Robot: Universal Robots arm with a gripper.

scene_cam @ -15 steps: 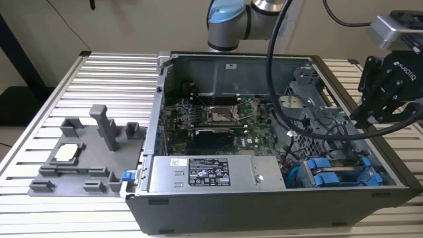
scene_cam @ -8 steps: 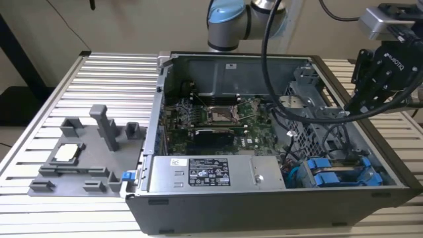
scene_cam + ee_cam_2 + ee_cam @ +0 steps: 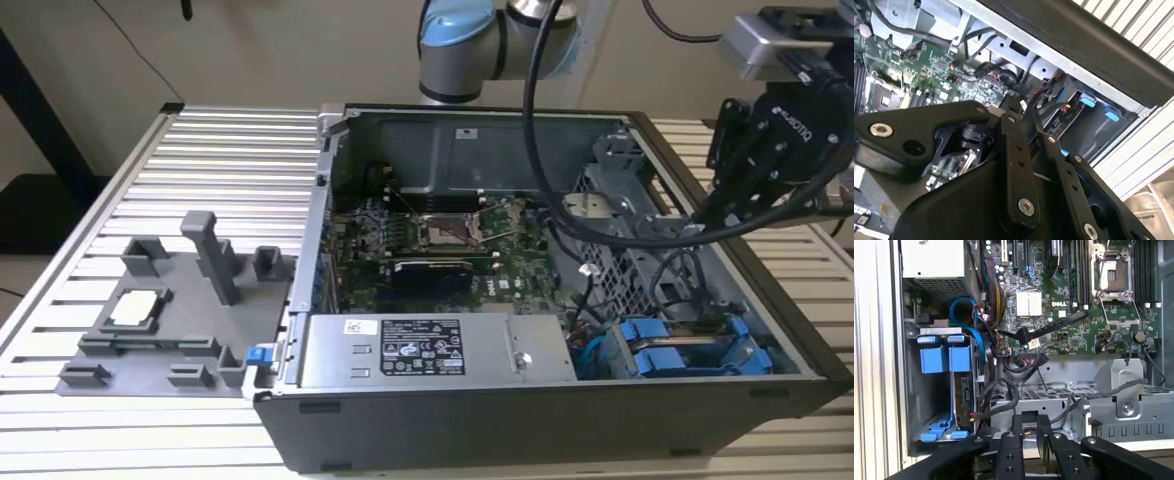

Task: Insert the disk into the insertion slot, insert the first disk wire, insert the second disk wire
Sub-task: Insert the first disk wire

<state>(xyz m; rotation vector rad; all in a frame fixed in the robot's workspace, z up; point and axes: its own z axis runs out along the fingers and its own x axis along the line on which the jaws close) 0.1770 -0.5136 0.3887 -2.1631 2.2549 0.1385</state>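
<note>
The arm's joint [image 3: 467, 40] is a fat silver-grey cylinder with a pale blue cap. A black cable [image 3: 531, 110] runs from it. A small silver-grey box [image 3: 781, 38] is mounted beside the wrist, with another dark lead plugged into it. The gripper [image 3: 734, 200] is matt black all over, with white lettering on its side. In both wrist views the gripper [image 3: 1030, 422] [image 3: 1021, 107] shows flat black linkage bars [image 3: 1016, 165], rounded at the ends, dotted with small holes and shiny silver screw heads. One larger round silver bolt [image 3: 881, 130] sits on a broad black plate.
</note>
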